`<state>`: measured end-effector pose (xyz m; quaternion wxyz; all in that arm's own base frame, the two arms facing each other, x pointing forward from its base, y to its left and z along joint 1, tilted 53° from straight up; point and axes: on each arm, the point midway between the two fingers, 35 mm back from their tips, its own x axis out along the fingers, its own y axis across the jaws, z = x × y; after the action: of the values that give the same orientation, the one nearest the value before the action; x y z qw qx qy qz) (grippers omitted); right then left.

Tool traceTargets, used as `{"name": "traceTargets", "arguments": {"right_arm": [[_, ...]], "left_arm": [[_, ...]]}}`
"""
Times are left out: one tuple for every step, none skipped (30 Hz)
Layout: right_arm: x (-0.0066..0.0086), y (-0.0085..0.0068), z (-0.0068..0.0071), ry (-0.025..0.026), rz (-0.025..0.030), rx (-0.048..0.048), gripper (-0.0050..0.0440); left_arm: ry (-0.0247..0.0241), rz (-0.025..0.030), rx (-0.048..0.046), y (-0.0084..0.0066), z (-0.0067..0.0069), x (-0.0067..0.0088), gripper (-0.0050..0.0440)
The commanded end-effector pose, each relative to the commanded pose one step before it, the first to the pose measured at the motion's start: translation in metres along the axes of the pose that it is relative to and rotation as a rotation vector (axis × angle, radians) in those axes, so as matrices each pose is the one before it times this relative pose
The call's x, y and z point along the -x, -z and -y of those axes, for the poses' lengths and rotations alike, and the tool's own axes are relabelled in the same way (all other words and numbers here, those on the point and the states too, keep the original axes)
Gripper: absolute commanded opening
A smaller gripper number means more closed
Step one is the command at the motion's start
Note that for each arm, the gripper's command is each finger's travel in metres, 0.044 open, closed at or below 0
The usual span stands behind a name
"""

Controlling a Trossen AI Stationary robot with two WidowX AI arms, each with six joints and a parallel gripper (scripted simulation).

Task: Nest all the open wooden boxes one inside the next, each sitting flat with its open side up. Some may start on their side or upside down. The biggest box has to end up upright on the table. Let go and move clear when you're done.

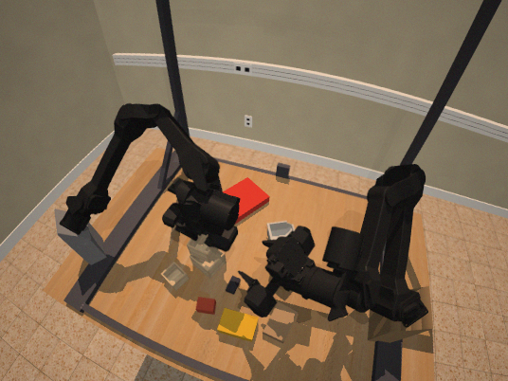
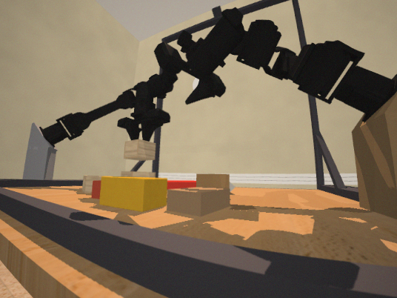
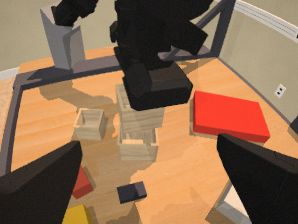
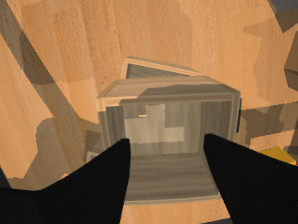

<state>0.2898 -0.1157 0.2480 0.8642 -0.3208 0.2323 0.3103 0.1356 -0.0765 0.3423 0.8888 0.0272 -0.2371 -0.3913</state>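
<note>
small box: at the left of the top view, I see my smallest-looking wooden piece, open side up; thin-walled, pale, straight-grained, probably light.
right claw: reaches inside 1 raised box, my 2 fingers spread against its inner walls.
handling: stiff and squarish, I judge; steady outward pressure near mid-wall should carry it level, while too little could let smooth wood slip.
lower box: sits open-topped on the table; fit between these 2 is hard to judge here.
left claw: hangs wide open, nothing between its fingers.
</note>
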Motion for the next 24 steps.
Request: {"name": "traceTargets", "arguments": {"right_arm": [[0.00392,-0.00269,0.00048,0.00618,-0.00048,0.16369,0.0285],[0.0,0.00001,0.00001,0.00006,-0.00005,0.03476,0.0285],[0.0,0.00001,0.00001,0.00006,-0.00005,0.03476,0.0285],[0.0,0.00001,0.00001,0.00005,-0.00005,0.03476,0.0285],[0.0,0.00001,0.00001,0.00005,-0.00006,0.03476,0.0285],[0.0,0.0,0.0,0.0,0.0,0.0,0.0285],[0.0,0.0,0.0,0.0,0.0,0.0,0.0285],[0.0,0.00001,0.00001,0.00005,-0.00006,0.03476,0.0285],[0.0,0.00001,0.00001,0.00005,-0.00006,0.03476,0.0285],[0.0,0.00001,0.00001,0.00005,-0.00006,0.03476,0.0285],[0.0,0.00001,0.00001,0.00004,-0.00006,0.03476,0.0285],[0.0,0.00001,0.00001,0.00004,-0.00006,0.03475,0.0285],[0.0,0.0,0.0,0.00002,-0.00003,0.0347,0.0285],[0.0,0.0,0.0,0.00002,-0.00003,0.0347,0.0285],[0.0,0.0,0.0,0.00001,-0.00003,0.0347,0.0285],[0.0,0.0,0.0,0.00001,-0.00003,0.0347,0.0285],[0.0,0.00001,0.0,0.00001,-0.00003,0.0347,0.0285],[0.0,0.00001,0.0,0.00001,-0.00003,0.0347,0.0285],[0.0,0.00001,0.0,0.00001,-0.00003,0.0347,0.0285],[0.0,0.00001,0.0,0.00001,-0.00003,0.0347,0.0285],[0.0,0.00001,0.0,0.00001,-0.00003,0.0347,0.0285],[0.0,0.00001,0.0,0.00001,-0.00003,0.0347,0.0285],[0.0,0.0,0.0,0.0,0.0,0.0,0.0285],[0.0,0.0,0.0,0.0,0.0,0.0,0.0285]], "left_arm": [[-0.00105,-0.00517,0.00453,0.00075,-0.00074,0.00025,0.04],[0.0,0.0,0.0,0.0,0.0,0.0,0.04],[0.0,0.0,0.0,0.0,0.0,0.0,0.04],[0.0,0.0,0.0,0.0,0.0,0.0,0.04],[0.0,0.0,0.0,0.0,0.0,0.0,0.04],[0.0,0.0,0.0,0.0,0.0,0.0,0.04],[0.0,0.0,0.0,0.0,0.0,0.0,0.04],[0.0,0.0,0.0,0.0,0.0,0.0,0.04],[0.0,0.0,0.0,0.0,0.0,0.0,0.04],[0.0,0.0,0.0,0.0,0.0,0.0,0.04],[0.0,0.0,0.0,0.0,0.0,0.0,0.04],[0.0,0.0,0.0,0.0,0.0,0.0,0.04],[0.0,0.0,0.0,0.0,0.0,0.0,0.04],[0.0,0.0,0.0,0.0,0.0,0.0,0.04],[0.0,0.0,0.0,0.0,0.0,0.0,0.04],[0.0,0.0,0.0,0.0,0.0,0.0,0.04],[0.0,0.0,0.0,0.0,0.0,0.0,0.04],[0.0,0.0,0.0,0.0,0.0,0.0,0.04],[0.0,0.0,0.0,0.0,0.0,0.0,0.04],[0.0,0.0,0.0,0.0,0.0,0.0,0.04],[0.0,0.0,0.0,0.0,0.0,0.0,0.04],[0.0,0.0,0.0,0.0,0.0,0.0,0.04],[0.0,0.0,0.0,0.0,0.0,0.0,0.04],[0.0,0.0,0.0,0.0,0.0,0.0,0.04]]}}
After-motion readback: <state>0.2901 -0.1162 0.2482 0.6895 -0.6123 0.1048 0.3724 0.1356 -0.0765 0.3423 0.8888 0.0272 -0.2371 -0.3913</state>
